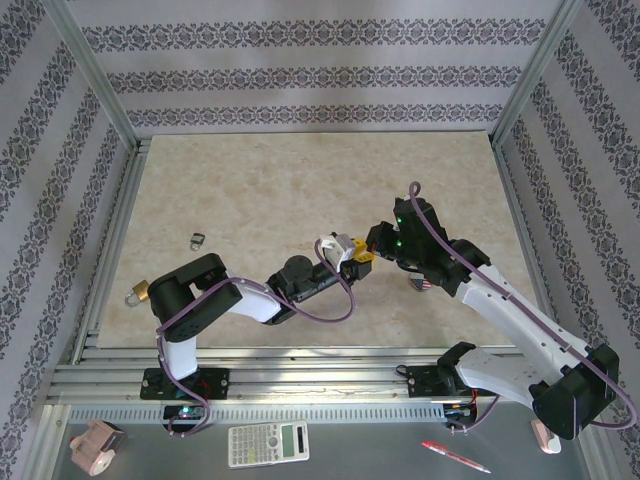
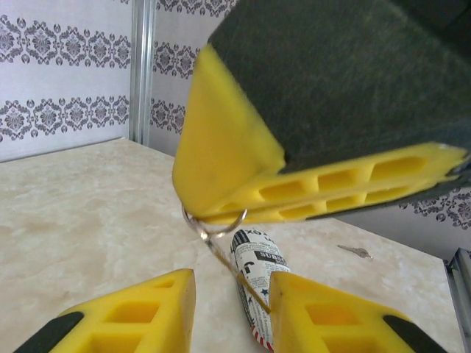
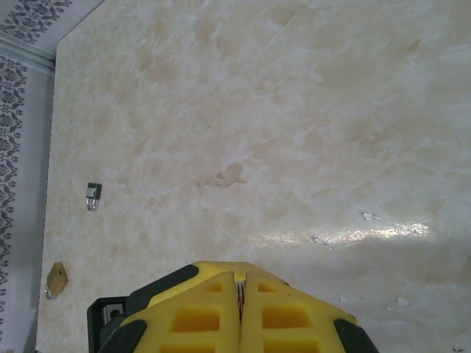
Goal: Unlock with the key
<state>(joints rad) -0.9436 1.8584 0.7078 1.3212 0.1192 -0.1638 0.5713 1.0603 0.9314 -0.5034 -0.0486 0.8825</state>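
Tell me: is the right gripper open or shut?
Shut. The right gripper presses its yellow fingers tight together, and in the left wrist view a key ring hangs pinched at their tip.

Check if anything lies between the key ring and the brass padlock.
Yes. From above, the left arm stretches along that line, from the key ring back to the brass padlock beside its elbow.

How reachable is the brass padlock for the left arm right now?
Probably not easily. The brass padlock lies right beside the arm's own upper link, while the left gripper is out mid-table at the key ring; it'd need folding back.
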